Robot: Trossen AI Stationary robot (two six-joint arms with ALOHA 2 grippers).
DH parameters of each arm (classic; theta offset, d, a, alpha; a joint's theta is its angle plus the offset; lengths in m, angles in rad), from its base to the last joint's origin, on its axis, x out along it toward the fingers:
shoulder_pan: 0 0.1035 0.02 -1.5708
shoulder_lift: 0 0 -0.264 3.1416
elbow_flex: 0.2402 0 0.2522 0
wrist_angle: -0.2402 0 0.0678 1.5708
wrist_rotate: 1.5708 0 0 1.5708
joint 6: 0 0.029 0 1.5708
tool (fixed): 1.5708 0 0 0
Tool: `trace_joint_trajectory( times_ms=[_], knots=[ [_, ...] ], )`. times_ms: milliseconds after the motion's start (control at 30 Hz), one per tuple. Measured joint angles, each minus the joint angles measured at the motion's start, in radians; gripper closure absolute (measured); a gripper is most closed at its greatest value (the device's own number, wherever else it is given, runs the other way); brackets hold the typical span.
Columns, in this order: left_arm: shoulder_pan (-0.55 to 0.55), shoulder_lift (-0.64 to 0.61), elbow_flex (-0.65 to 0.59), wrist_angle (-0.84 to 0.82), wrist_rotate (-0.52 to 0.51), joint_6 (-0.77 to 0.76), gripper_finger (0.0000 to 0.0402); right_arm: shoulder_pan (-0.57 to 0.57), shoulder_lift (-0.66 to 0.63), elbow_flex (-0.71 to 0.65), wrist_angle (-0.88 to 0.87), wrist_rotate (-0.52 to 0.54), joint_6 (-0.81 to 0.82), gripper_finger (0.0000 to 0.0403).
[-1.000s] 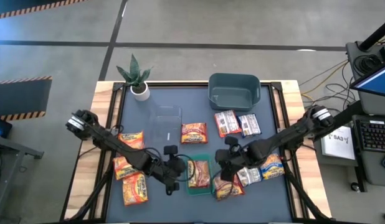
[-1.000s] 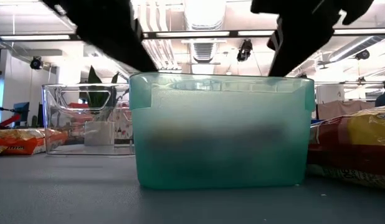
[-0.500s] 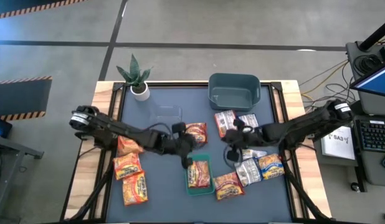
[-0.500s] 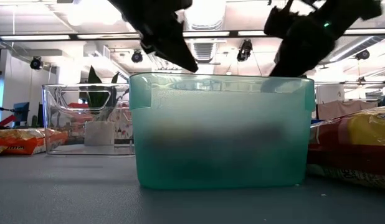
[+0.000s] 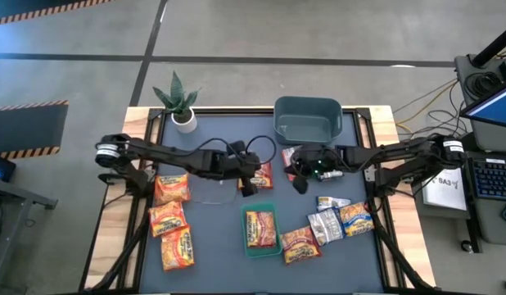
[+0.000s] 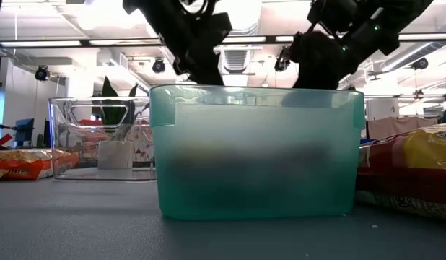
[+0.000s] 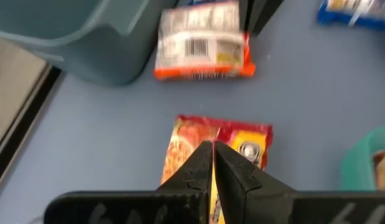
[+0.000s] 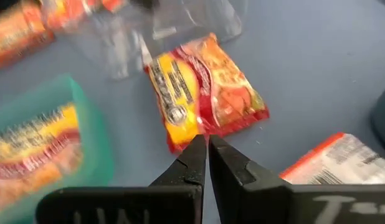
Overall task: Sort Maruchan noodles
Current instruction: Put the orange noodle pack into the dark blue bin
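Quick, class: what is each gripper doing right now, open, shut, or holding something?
Left gripper: shut, holding nothing, above an orange-red packet.
Right gripper: shut, holding nothing, near the same packet.

The noodle packets (image 5: 255, 174) are of glossy, crinkled plastic film. The green bin (image 6: 255, 152) is of frosted, half-clear plastic; the clear container (image 6: 100, 137) is of smooth transparent plastic. The worktop (image 5: 212, 266) has a matt dark-blue surface with bare wooden edges. The tools' fingers (image 7: 202, 168) look matt black.
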Motion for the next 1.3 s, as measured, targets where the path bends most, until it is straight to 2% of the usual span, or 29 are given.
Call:
trace_joint_trajectory(
  times_ms=[200,367,500,600,700,833,900,1067,1300],
  knots=[
    [0.001,0.037,0.003,-0.028,0.023,0.049,0.0402,0.001,-0.005,0.000,-0.012,-0.022,0.123,0.0335],
    [0.001,0.042,0.005,0.015,0.026,0.140,0.0402,-0.006,-0.016,0.024,-0.192,-0.008,0.202,0.0277],
    [0.002,0.042,0.005,0.051,0.019,0.211,0.0402,-0.021,-0.016,0.058,-0.349,0.062,0.254,0.0237],
    [0.003,0.043,0.005,0.077,0.017,0.247,0.0402,-0.047,-0.016,0.066,-0.387,0.112,0.318,0.0214],
    [0.004,0.047,0.005,0.088,0.016,0.274,0.0402,-0.066,0.009,0.086,-0.394,0.164,0.337,0.0204],
    [0.005,0.046,0.005,0.085,0.014,0.295,0.0402,-0.082,0.104,0.152,-0.417,0.174,0.308,0.0202],
    [0.005,0.042,0.005,0.075,0.014,0.295,0.0402,-0.092,0.169,0.210,-0.512,0.198,0.279,0.0202],
    [0.005,0.013,0.005,0.016,0.013,0.295,0.0402,-0.101,0.312,0.347,-0.728,0.341,0.257,0.0202],
    [0.005,-0.036,0.001,-0.037,-0.005,0.295,0.0402,-0.097,0.406,0.432,-0.748,0.324,0.227,0.0202]
  ],
)
